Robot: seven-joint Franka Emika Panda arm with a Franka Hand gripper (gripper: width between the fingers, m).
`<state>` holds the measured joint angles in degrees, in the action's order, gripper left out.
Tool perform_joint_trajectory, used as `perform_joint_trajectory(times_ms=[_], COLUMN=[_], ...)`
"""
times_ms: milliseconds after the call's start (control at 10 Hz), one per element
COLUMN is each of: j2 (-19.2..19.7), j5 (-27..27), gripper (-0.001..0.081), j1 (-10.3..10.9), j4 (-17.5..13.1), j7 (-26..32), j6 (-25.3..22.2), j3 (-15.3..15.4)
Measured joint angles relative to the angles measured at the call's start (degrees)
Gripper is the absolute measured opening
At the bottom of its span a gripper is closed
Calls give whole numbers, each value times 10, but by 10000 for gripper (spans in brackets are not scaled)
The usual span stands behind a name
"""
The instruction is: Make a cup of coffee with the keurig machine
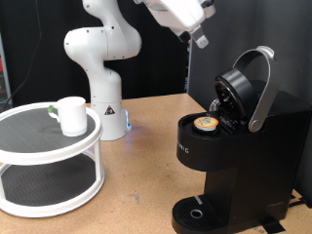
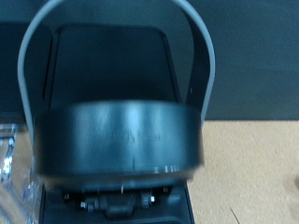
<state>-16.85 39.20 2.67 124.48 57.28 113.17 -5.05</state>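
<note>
The black keurig machine (image 1: 239,156) stands at the exterior view's right with its lid (image 1: 237,93) raised on the silver-grey handle (image 1: 263,88). A small pod with a tan top (image 1: 206,124) sits in the open chamber. My gripper (image 1: 199,39) hangs above the machine, near the top of the exterior view, apart from it. The white cup (image 1: 71,114) stands on a white round two-tier stand (image 1: 49,148) at the left. The wrist view shows the raised lid (image 2: 117,140) and handle arch (image 2: 201,56) close up and blurred; no fingers show there.
The robot's white base (image 1: 105,88) stands on the wooden table (image 1: 136,185) between the stand and the machine. The machine's round drip base (image 1: 198,212) holds nothing. A dark curtain hangs behind.
</note>
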Motion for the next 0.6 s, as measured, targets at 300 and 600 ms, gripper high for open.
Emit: perform_joint_trajectory(times_ms=[300, 600], j2=[5, 15], j5=[12, 12], gripper=[803, 803], j1=[15, 24], j4=[-4, -11], j7=[-7, -43], j6=[-3, 17], j3=[23, 58])
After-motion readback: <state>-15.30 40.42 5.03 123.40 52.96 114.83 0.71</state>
